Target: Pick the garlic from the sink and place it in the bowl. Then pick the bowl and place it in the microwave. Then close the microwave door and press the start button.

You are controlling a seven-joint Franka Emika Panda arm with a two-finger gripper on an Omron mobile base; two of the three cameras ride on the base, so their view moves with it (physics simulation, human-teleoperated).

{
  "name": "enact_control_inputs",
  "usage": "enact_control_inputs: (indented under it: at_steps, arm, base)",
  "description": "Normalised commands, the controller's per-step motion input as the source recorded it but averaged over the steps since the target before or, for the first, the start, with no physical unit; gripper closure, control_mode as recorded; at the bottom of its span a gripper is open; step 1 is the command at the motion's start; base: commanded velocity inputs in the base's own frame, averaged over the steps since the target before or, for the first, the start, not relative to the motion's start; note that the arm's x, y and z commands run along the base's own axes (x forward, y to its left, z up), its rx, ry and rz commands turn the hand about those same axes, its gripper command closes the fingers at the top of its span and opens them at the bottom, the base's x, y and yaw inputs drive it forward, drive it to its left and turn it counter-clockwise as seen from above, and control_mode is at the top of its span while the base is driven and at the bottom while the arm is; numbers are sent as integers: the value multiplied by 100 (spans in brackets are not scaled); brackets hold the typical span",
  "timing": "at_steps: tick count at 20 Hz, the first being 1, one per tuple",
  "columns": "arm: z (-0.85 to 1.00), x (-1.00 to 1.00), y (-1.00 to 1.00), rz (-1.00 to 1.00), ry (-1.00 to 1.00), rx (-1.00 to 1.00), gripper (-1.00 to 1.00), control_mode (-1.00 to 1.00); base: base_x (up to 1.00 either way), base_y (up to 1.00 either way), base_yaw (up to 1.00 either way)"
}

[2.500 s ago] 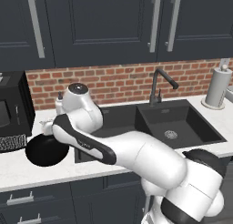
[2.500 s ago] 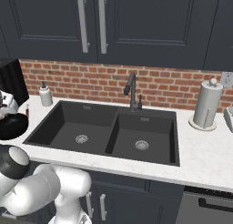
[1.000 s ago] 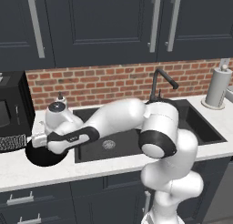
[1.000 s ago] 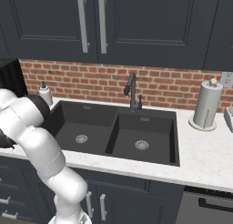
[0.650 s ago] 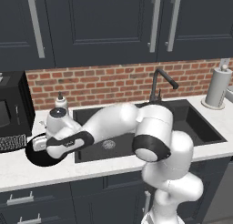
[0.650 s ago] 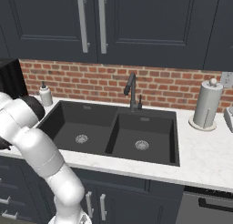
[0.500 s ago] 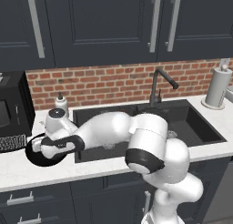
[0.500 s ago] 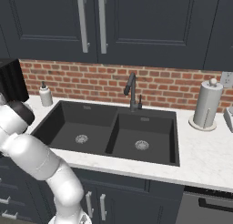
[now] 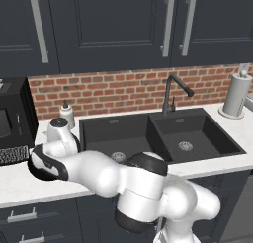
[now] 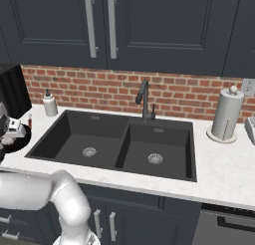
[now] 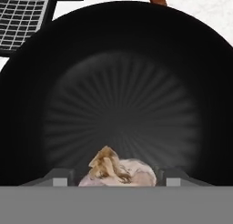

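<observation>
as the garlic [image 11: 119, 171] sits at the frame's bottom between our gripper [image 11: 116, 175] tips — inside the bowl [image 11: 118, 82] — we cannot tell whether they grip it.

Open bowl [image 11: 123, 73] floor ahead; microwave [image 9: 12, 123] close beside, perhaps crowding that side.

Red brick backsplash [image 9: 123, 91], dark upper cabinets [image 9: 108, 29] with metal handles, white marble counter [image 10: 224, 164]
</observation>
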Motion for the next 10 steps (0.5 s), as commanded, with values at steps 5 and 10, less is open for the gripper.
enact_control_inputs:
  at_steps: [5,10]
  arm:
    - [0,0,-1,0,-6,0,-100,-100]
    - [5,0,-6,0,-6,0,-100,-100]
  base:
    - [0,0,0]
    - [0,0,0]
